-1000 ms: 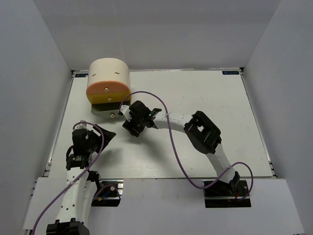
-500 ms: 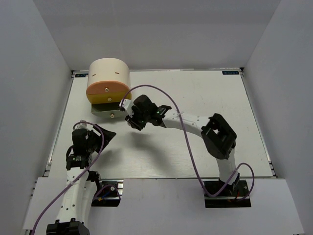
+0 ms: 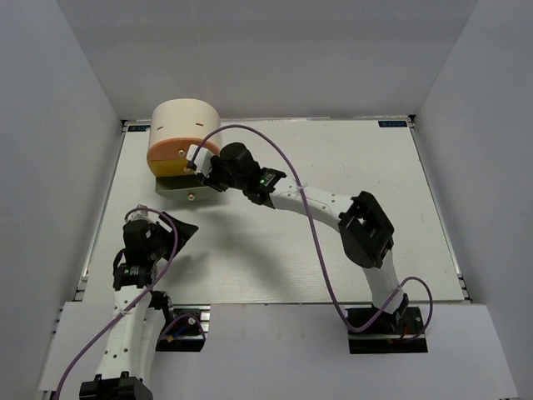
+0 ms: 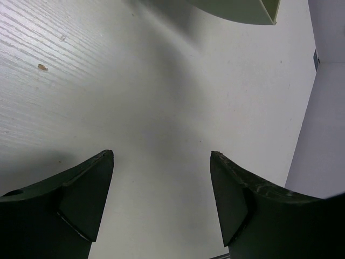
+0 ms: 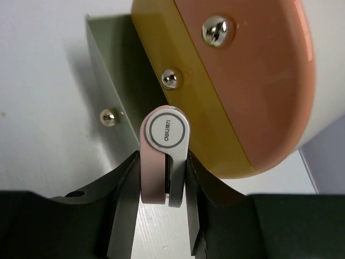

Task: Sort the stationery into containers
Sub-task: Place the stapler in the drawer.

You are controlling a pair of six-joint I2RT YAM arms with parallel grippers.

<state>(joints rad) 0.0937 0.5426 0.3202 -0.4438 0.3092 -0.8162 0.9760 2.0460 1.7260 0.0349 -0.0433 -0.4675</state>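
a white table (image 3: 350, 167) with a faint wood grain fills the middle of the overhead frame, with a small blue label (image 3: 393, 124) at its upper right corner. in its upper left corner sits a cream drum-shaped organiser (image 3: 185, 125), orange and yellow in front, its olive bottom drawer (image 3: 171, 187) pulled out over the tabletop. a tiny tan speck (image 4: 42, 67) lies on the bare surface.

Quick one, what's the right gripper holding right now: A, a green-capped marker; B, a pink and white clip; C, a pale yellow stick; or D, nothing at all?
B: the right wrist view shows the right gripper shut on the pink and white clip, just in front of the organiser.
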